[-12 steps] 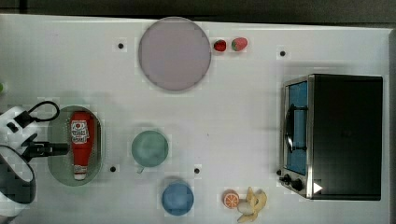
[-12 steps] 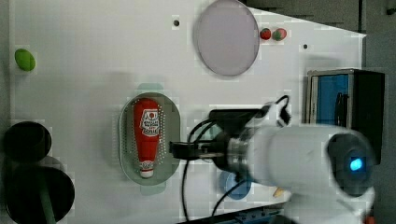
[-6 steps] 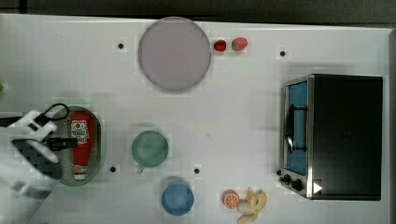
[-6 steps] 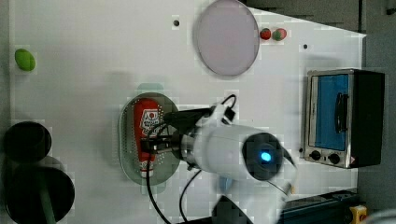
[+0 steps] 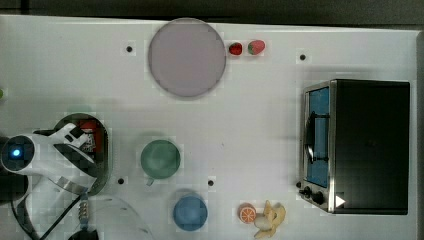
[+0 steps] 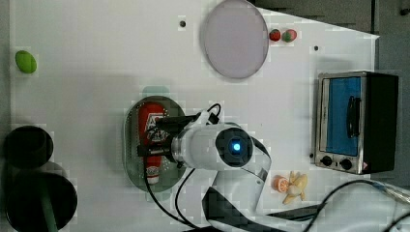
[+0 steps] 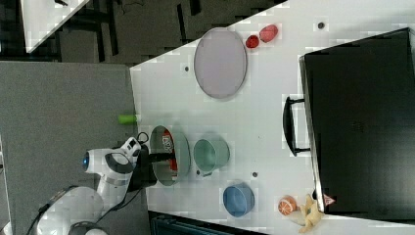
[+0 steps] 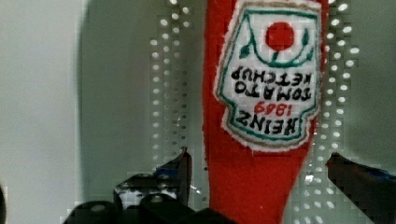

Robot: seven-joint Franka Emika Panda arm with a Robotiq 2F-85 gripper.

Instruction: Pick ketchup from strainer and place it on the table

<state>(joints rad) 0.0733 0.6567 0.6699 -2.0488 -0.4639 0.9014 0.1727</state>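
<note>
Change: we are seeing our arm coming down at the top view's left edge and now hanging low over the strainer, where a second ago it was much higher up.
Gripper: our gripper is spread wide and is not yet gripping anything; in the wrist view one finger is sitting on each side of the bottle's red body, with a gap on both sides.
Bottle: the ketchup is lying flat on the strainer's holed bottom, label up, lengthwise in the oval; in the left view its white cap is pointing toward the left view's bottom edge, and it has not shifted over the last second.
Surface: the white surface around the strainer is holding a green cup just beside it in the top view, a blue cup further on, a large round plate, two strawberries and a toaster oven well apart.
Meaning for the task: we are judging the approach as nearly finished; the bottle is still in the strainer, so closing on it, lifting and setting it down are all left to do.
</note>
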